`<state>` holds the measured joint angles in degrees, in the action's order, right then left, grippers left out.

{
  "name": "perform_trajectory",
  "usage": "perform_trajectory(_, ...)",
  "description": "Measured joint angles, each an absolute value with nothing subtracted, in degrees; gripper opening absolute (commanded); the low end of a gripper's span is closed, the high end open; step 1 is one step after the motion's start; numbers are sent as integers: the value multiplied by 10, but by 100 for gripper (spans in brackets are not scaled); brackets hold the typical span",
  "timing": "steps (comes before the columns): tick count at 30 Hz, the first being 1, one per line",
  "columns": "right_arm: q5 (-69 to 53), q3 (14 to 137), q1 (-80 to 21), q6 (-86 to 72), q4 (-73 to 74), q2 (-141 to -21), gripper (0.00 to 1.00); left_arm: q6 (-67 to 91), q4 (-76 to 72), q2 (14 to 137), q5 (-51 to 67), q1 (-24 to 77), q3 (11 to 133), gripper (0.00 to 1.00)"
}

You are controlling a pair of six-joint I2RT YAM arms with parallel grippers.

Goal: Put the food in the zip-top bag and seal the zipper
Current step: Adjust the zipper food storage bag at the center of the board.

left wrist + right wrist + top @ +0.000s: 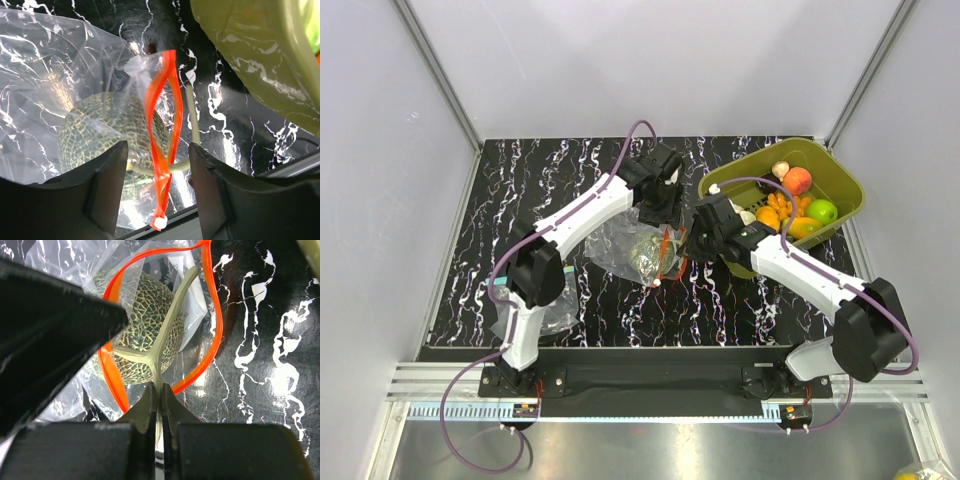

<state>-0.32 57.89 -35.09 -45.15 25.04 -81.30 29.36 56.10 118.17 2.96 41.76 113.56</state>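
1 melon (100, 130) sits inside the zip-top bag (45, 60) on the desk (540, 170); right tool (157, 390) pinched shut on its stem (172, 315), left tool (156, 150) half open astride the unsealed zipper (162, 195). Rest of food (798, 182) waits in the tub (850, 185).

The right gripper (159, 390) has its two black fingers pressed together on the pale stem (172, 315) of the grey-green netted melon (142, 332). The melon lies inside the zip-top bag (60, 260), whose red-orange zipper (216, 315) gapes in a wide loop around it, the stem reaching out through the mouth. The bag rests on the black, white-veined worktop (270, 365); the worktop's front edge shows. A large blurred black shape (45, 340) fills the left side.
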Motion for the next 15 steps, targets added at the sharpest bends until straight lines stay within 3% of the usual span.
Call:
perform_trajectory(3, -8, 575, -351, -446, 249, -806, 0, 294, 563, 1186, 21, 419, 1136, 51)
perform_trajectory(10, -8, 575, -351, -438, 247, -802, 0, 298, 573, 1207, 6, 432, 1142, 31)
perform_trajectory(14, -10, 574, -351, -436, 247, -802, 0, 302, 573, 1209, 5, 444, 1143, 0)
perform_trajectory(15, -10, 573, -351, -436, 246, -802, 0, 303, 573, 1209, 4, 448, 1145, 0)
